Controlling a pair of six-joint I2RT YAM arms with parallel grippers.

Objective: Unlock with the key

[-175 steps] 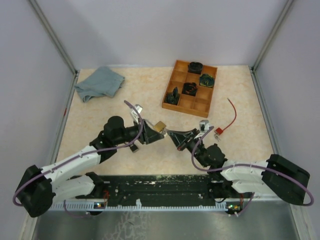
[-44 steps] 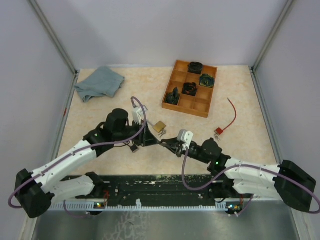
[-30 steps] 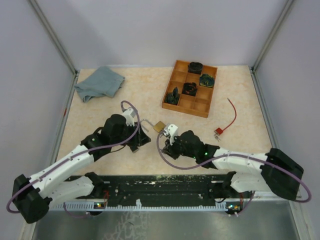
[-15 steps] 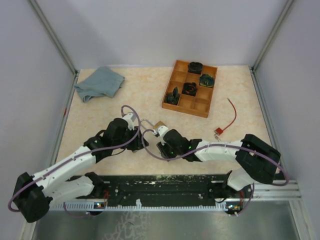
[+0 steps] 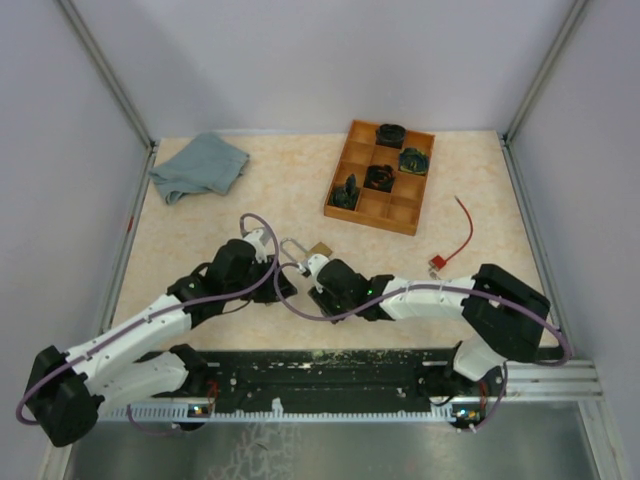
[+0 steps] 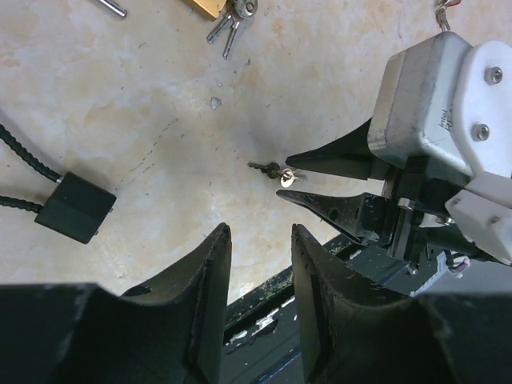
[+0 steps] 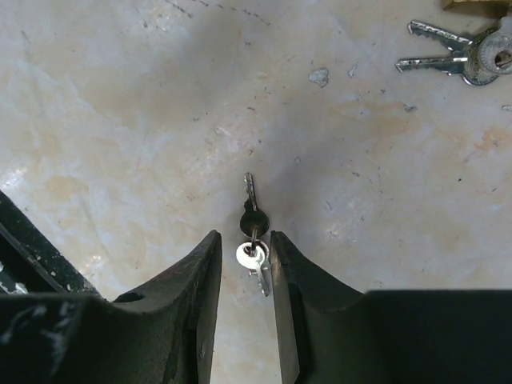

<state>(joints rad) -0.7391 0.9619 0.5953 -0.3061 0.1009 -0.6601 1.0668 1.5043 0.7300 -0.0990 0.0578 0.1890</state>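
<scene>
A brass padlock [image 5: 319, 250] lies on the table with two keys [image 7: 452, 50] on a ring beside it. A second small pair, one dark key [image 7: 252, 210] and one silver key [image 7: 256, 262], lies flat on the table a little nearer. My right gripper [image 7: 244, 240] is open and low over this pair, its fingers on either side of the silver key with a gap on each side. My left gripper [image 6: 260, 240] is open and empty, pointing at the same keys [image 6: 276, 172] from the other side. In the top view the two grippers [image 5: 300, 288] meet just below the padlock.
A black block [image 6: 74, 206] on a cable lies left of the keys. At the back stand a wooden tray [image 5: 405, 222] of dark parts and a folded grey cloth [image 5: 198, 166]. A red wire [image 5: 462, 235] lies to the right.
My right gripper has turned and come down low over the table, just below the padlock, close to the left gripper. The left gripper has also come down, drawn back and turned. The padlock has stayed in place.
</scene>
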